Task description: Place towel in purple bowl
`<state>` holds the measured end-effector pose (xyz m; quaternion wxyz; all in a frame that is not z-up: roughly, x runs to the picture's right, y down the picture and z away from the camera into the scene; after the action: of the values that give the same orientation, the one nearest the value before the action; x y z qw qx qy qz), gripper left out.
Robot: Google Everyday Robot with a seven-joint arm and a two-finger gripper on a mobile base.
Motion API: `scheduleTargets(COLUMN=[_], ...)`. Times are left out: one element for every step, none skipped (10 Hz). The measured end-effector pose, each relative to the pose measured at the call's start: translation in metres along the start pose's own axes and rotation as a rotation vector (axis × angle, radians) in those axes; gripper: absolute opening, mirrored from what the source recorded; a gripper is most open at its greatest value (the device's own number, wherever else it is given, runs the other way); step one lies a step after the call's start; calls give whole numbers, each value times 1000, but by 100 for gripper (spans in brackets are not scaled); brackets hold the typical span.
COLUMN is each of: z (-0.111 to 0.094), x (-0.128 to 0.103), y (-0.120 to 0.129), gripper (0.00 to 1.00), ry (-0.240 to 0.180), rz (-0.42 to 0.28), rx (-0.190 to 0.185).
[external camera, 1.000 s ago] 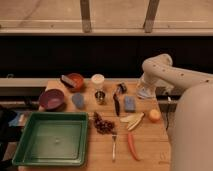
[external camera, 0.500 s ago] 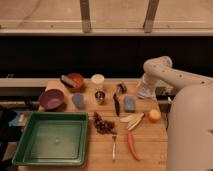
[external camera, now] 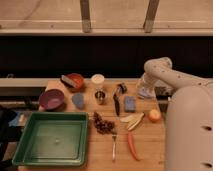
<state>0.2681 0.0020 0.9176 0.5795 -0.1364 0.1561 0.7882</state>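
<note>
Wooden table (external camera: 150, 142) in front of a dark wall, one white arm (external camera: 167, 75) coming in from the right. gripper (external camera: 145, 91) sits low over the table's far right edge, beside a blue sponge (external camera: 130, 103); can't tell if it's open, shut or gripping anything, there's only a pale blur under it. towel (external camera: 78, 100) (that pale blue-white blur, best match) lies on the table right under the gripper and not in the purple bowl. Beyond that bowl: red bowl (external camera: 75, 81) with something dark in it, white cup (external camera: 98, 80), small metal cup (external camera: 100, 96). Green tray (external camera: 52, 137) takes the near left corner. Near centre and right: dark clump (external camera: 103, 124), fork (external camera: 114, 145), carrot (external camera: 132, 146), orange fruit (external camera: 154, 115).
</note>
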Motion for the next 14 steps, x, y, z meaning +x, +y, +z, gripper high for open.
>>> scheduleTargets(z=[7,12,15,20,27,38,48,54,60,65,69,69,69,69], x=[-3,-4,-4,-3,-3,-4,-7,-10,-10,-11,-8,-8,-7,-6], y=[3,4,6,8,10,7,1,-4,-7,-9,-12,-13,-13,-14], gripper=[65,65,65,65,65,65,65,65,65,65,60,51,42,30], ry=[0,1,2,5,10,22,40,51,69,81,96,98,102,105], rz=[-15,-24,-32,-45,-65,-82,-93,-89,-85,-81,-78,-77,-75,-66], rx=[-9,-14,-15,-8,10,31,50,54,61,61,60,51,41,26])
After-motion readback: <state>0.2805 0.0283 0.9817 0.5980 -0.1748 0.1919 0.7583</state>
